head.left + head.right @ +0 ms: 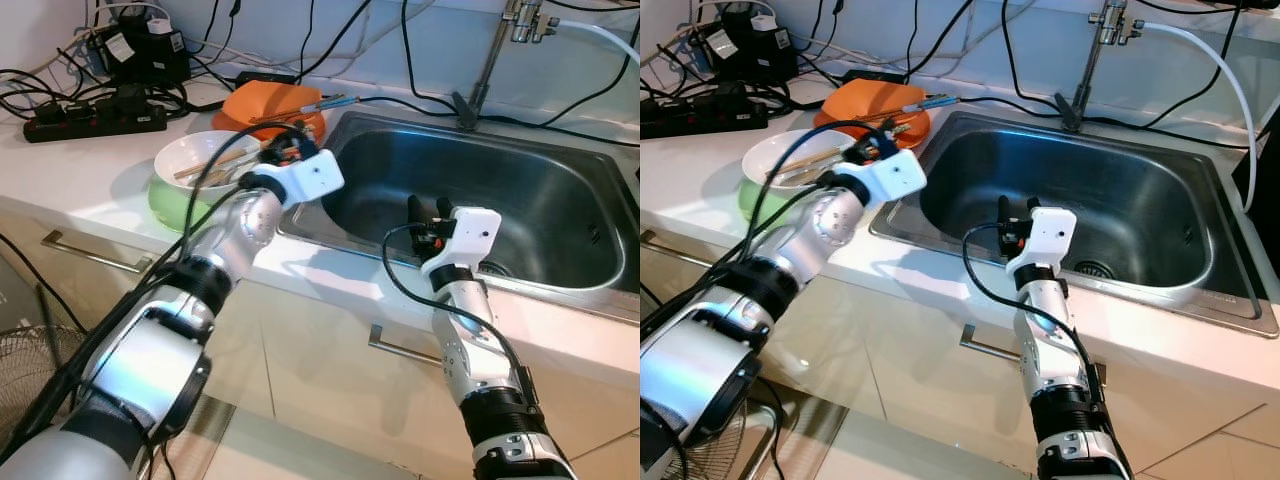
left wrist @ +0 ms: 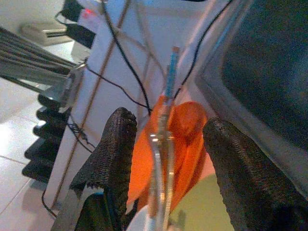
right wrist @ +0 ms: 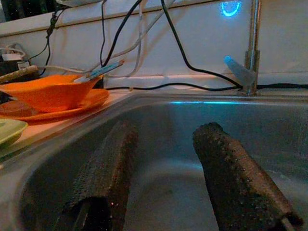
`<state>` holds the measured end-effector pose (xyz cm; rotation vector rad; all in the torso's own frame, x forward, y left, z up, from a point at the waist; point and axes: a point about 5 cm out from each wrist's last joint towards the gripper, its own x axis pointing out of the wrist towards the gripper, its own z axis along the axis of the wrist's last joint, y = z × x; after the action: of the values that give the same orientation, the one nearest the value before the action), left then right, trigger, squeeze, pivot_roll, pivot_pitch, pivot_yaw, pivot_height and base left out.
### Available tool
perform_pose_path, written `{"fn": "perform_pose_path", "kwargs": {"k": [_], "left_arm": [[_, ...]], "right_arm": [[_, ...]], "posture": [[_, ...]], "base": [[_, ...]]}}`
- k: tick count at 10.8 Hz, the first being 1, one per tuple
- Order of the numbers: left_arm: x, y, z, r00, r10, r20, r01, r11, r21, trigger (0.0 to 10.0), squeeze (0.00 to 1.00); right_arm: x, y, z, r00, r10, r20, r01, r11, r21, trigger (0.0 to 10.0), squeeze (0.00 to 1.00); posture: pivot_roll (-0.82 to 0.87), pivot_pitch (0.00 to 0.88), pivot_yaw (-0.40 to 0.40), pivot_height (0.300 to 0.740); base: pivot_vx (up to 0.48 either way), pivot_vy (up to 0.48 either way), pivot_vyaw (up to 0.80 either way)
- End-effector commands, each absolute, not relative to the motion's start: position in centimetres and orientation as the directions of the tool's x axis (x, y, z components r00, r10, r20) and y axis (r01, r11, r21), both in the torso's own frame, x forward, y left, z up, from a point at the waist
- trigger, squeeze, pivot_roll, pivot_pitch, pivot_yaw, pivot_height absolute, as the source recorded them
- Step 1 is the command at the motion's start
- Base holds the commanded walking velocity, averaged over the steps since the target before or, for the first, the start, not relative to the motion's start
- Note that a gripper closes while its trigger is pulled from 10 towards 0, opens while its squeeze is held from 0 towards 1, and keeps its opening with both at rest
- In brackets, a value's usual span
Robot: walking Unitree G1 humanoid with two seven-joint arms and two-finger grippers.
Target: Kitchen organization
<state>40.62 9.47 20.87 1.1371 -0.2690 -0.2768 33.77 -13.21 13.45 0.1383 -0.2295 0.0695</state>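
The white counter (image 1: pixel 90 165) carries a steel sink (image 1: pixel 560 215) sunk into its right part, a faucet (image 1: pixel 490 60) rising at the sink's back rim. A black power strip (image 1: pixel 95 118) lies toward the counter's back left corner. Beside the sink's left rim sit an orange bowl (image 1: pixel 262 103) on an orange plate, and in front of it a white bowl (image 1: pixel 195 155) stacked on a green bowl (image 1: pixel 172 205), chopsticks (image 1: pixel 215 160) lying across. The left end effector (image 2: pixel 166 154), fingers apart, hovers over the white bowl's edge around a utensil. The right end effector (image 3: pixel 166 178), fingers apart and empty, hangs above the sink.
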Motion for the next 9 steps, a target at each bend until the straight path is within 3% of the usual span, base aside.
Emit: {"fn": "perform_pose_path", "kwargs": {"k": [1, 2, 4, 5, 6, 7, 8, 9], "left_arm": [[40.83, 9.22, 21.58, 0.931, -0.353, 0.087, 0.053, 0.370, 0.927, 10.0, 0.00], [40.96, 9.22, 21.62, 0.934, -0.346, 0.084, 0.049, 0.358, 0.932, 7.1, 0.00], [41.12, 9.33, 21.53, 0.940, -0.334, 0.075, 0.047, 0.342, 0.939, 0.0, 0.00], [41.15, 9.34, 21.55, 0.940, -0.332, 0.075, 0.045, 0.339, 0.940, 2.4, 0.00], [41.15, 9.28, 21.51, 0.939, -0.336, 0.073, 0.049, 0.341, 0.939, 4.2, 0.00], [41.14, 9.25, 21.39, 0.939, -0.338, 0.068, 0.055, 0.341, 0.938, 8.7, 0.00], [41.14, 9.23, 21.28, 0.938, -0.341, 0.060, 0.063, 0.341, 0.938, 7.4, 0.00], [41.16, 9.25, 21.36, 0.939, -0.338, 0.067, 0.056, 0.343, 0.938, 0.0, 0.00]], "right_arm": [[33.63, -13.65, 13.33, 0.974, 0.040, 0.222, -0.069, 0.990, 0.123, 10.0, 0.00], [33.58, -13.65, 13.33, 0.975, 0.038, 0.221, -0.066, 0.990, 0.124, 10.0, 0.00], [33.61, -13.70, 13.35, 0.975, 0.035, 0.220, -0.064, 0.990, 0.125, 10.0, 0.00], [33.62, -13.72, 13.35, 0.975, 0.034, 0.219, -0.063, 0.990, 0.125, 10.0, 0.00], [33.63, -13.73, 13.40, 0.975, 0.033, 0.220, -0.062, 0.990, 0.125, 10.0, 0.00], [33.62, -13.75, 13.43, 0.975, 0.033, 0.221, -0.062, 0.990, 0.125, 10.0, 0.00], [33.61, -13.76, 13.43, 0.975, 0.033, 0.220, -0.061, 0.990, 0.124, 10.0, 0.00], [33.61, -13.79, 13.45, 0.975, 0.032, 0.220, -0.061, 0.990, 0.124, 10.0, 0.00]], "posture": [[0.14, 0.043, 0.005, 0.740], [0.14, 0.043, 0.006, 0.740], [0.14, 0.042, 0.006, 0.740], [0.14, 0.040, 0.007, 0.740], [0.14, 0.038, 0.007, 0.740], [0.14, 0.038, 0.008, 0.740], [0.14, 0.038, 0.006, 0.740], [0.14, 0.038, 0.005, 0.740]], "base": [[0.000, 0.000, 0.00], [0.000, 0.000, 0.00], [0.000, 0.000, 0.00], [0.000, 0.000, 0.00], [0.000, 0.000, 0.00], [0.000, 0.000, 0.00], [0.000, 0.000, 0.00], [0.000, 0.000, 0.00]]}}
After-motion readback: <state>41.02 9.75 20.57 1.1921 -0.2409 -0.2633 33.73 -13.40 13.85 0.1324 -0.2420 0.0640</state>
